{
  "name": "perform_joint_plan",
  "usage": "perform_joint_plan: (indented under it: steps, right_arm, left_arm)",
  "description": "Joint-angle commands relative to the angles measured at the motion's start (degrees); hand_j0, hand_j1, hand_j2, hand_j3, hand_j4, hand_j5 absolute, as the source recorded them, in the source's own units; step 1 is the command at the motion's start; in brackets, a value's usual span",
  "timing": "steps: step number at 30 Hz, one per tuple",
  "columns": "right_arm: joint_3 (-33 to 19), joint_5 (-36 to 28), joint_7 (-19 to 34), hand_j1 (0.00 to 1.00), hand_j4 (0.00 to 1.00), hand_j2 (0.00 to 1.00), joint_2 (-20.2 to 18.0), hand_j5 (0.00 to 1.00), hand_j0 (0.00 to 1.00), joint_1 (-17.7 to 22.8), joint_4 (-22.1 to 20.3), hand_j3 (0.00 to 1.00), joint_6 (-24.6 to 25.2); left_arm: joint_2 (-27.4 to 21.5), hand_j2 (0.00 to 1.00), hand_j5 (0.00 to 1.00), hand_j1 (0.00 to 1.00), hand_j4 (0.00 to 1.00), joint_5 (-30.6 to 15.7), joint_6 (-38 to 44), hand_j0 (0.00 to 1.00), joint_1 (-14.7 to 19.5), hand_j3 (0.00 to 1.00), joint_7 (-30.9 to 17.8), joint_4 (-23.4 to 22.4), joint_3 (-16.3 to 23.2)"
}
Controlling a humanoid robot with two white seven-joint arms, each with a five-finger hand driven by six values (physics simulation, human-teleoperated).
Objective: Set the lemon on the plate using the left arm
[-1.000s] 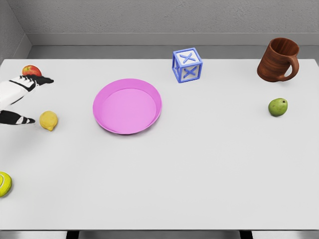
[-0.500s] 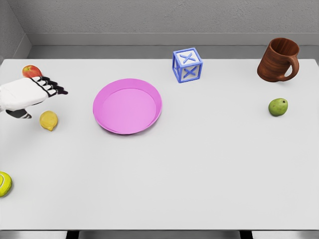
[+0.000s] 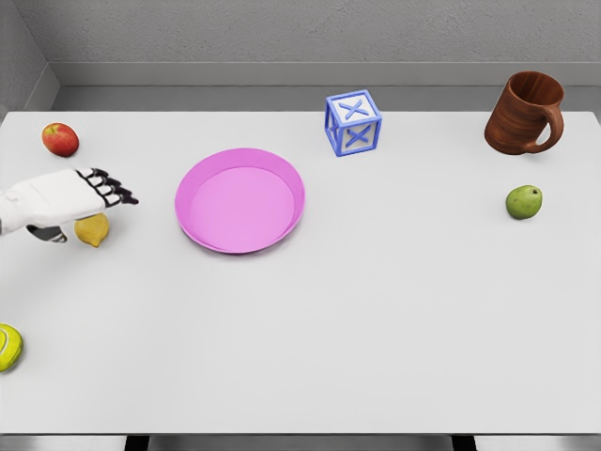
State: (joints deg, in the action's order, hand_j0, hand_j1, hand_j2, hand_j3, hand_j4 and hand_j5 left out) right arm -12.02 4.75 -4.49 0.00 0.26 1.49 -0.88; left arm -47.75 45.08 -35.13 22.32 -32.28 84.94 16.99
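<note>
White table (image 3: 376, 319) fills most of the head view; near edge runs along the bottom, far edge against a grey wall. Middle and near-right of the tabletop are open, wide free stretch between the plate and the right edge.

Left hand (image 3: 70, 197) comes in from the left edge, palm down, fingers (image 3: 115, 191) stretched out flat and close together toward the plate, holding nothing. It sits over the lemon (image 3: 93, 231), covering the lemon's top; can't tell if it touches. Lemon lies near the left edge, left of the pink plate (image 3: 202, 235), with bare table between them.

Plate is empty, left of center, nothing standing between it and the lemon.

Red apple (image 3: 60, 139) at the far-left corner, behind the hand, apart from it. Tennis ball (image 3: 7, 348) at the left edge near the front, partly cut off. Blue-and-white cube (image 3: 353, 122) toward the far edge, right of the plate, X marks on its faces, no other writing readable. Brown wooden mug (image 3: 524, 113) tilted at the far-right corner. Green pear (image 3: 524, 202) near the right edge, below the mug.
</note>
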Motion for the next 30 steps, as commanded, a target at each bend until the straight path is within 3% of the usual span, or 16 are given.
perform_joint_plan:
  steps: [1,9,14,25,27,30]
  right_arm:
    - [0.0,0.0,0.0,1.00,1.00,1.00,0.0,1.00,1.00,0.0,0.0,1.00,0.0]
    - [0.0,0.0,0.0,1.00,1.00,1.00,0.0,1.00,1.00,0.0,0.0,1.00,0.0]
    - [0.0,0.0,0.0,1.00,1.00,1.00,0.0,1.00,1.00,0.1,0.0,1.00,0.0]
    - [0.0,0.0,0.0,1.00,1.00,1.00,0.0,1.00,1.00,0.1,0.0,1.00,0.0]
    - [0.0,0.0,0.0,1.00,1.00,1.00,0.0,1.00,1.00,0.1,0.0,1.00,0.0]
    - [0.0,0.0,0.0,1.00,1.00,1.00,0.0,1.00,1.00,0.1,0.0,1.00,0.0]
  left_arm:
    - [-0.1,1.00,1.00,1.00,1.00,-0.2,0.1,1.00,0.0,1.00,0.0,-0.3,1.2]
    - [0.5,1.00,1.00,1.00,1.00,1.9,0.1,1.00,1.8,1.00,0.0,-5.0,2.7]
    - [0.5,0.82,0.82,0.82,0.82,3.1,0.1,0.82,2.0,0.82,0.0,-5.0,2.7]
    - [1.1,0.80,0.80,0.80,0.80,2.9,0.1,0.80,2.5,0.80,0.1,-4.8,3.8]
    - [1.1,0.72,0.72,0.72,0.72,3.0,0.1,0.72,2.5,0.72,0.0,-4.7,4.1]
    - [1.0,0.68,0.68,0.68,0.68,3.0,0.1,0.68,2.9,0.68,0.0,-4.6,5.7]
